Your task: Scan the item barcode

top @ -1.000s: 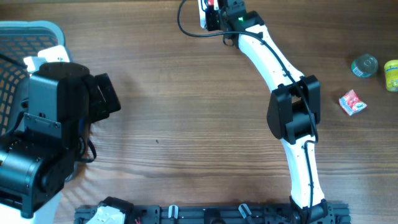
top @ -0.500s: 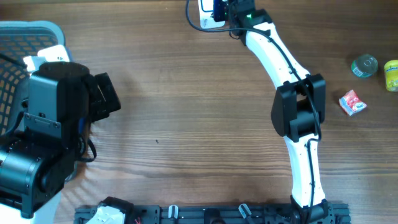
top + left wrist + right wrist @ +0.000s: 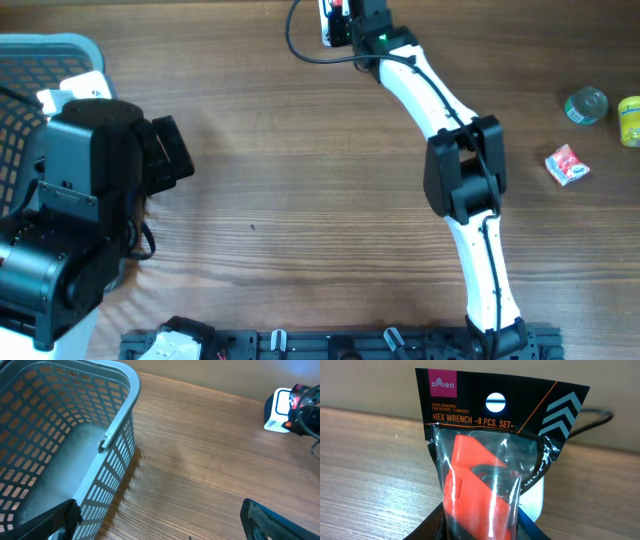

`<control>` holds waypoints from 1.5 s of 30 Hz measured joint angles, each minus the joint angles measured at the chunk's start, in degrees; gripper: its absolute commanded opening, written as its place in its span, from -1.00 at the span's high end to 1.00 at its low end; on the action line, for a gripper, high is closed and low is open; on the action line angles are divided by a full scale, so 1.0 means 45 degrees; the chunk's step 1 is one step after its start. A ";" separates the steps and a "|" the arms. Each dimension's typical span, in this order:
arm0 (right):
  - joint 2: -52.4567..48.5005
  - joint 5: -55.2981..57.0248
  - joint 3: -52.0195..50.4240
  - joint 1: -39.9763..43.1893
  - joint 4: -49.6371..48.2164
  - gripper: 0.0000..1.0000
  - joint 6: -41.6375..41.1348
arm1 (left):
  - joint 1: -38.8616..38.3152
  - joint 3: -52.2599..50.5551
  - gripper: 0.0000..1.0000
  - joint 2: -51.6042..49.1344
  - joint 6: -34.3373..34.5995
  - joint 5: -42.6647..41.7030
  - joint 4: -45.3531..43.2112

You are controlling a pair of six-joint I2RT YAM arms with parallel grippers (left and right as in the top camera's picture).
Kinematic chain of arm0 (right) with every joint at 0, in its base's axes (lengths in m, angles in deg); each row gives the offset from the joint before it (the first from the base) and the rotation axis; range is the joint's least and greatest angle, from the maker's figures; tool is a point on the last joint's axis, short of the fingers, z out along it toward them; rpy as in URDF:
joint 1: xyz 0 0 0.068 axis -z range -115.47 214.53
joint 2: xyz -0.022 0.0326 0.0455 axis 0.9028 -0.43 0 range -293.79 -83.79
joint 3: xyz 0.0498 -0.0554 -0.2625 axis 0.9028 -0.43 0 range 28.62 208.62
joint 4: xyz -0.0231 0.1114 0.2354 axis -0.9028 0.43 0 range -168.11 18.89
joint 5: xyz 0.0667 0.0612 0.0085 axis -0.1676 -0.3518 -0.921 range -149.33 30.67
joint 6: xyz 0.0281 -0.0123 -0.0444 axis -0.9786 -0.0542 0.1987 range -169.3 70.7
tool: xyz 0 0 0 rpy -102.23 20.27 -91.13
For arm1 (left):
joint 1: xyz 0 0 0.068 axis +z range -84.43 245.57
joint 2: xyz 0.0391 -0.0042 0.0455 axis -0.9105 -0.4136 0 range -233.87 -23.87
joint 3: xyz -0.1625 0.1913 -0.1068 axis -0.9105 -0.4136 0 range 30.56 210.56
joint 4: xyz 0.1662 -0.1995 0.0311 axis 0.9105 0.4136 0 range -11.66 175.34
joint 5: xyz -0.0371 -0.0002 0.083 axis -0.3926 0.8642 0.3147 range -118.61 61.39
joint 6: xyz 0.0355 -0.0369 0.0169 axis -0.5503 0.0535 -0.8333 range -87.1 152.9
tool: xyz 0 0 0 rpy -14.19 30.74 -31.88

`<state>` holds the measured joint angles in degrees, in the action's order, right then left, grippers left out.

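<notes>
Hex wrench pack [image 3: 485, 455] stands upright, clamped low down in the right gripper [image 3: 481, 527], right at the table's far edge, just in front of the white scanner [image 3: 534, 497]. Left gripper [image 3: 160, 527] hangs wide open beside the grey basket [image 3: 122, 395].
</notes>
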<state>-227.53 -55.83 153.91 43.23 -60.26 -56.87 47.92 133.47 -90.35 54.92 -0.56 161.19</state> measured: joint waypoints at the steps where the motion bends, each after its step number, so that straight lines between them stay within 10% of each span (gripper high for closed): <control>1: -0.0087 -0.0010 0.0000 0.0000 -0.0063 0.90 -0.0034 | 0.0000 0.0000 -1.00 0.0000 0.0000 0.0000 -0.0005; 26: -0.0515 0.0223 0.0034 0.0087 -0.0058 0.90 -0.0083 | -0.0005 0.0000 -1.00 0.0000 0.0000 -0.0005 0.0078; 45: 0.2278 0.0661 0.3866 0.0136 0.9952 0.91 0.0355 | -0.0102 0.0000 -1.00 -0.0063 0.0092 0.0000 0.0131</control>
<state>-217.28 -52.85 171.31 43.84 -15.48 -55.28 47.46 133.47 -90.64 55.33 -0.56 161.78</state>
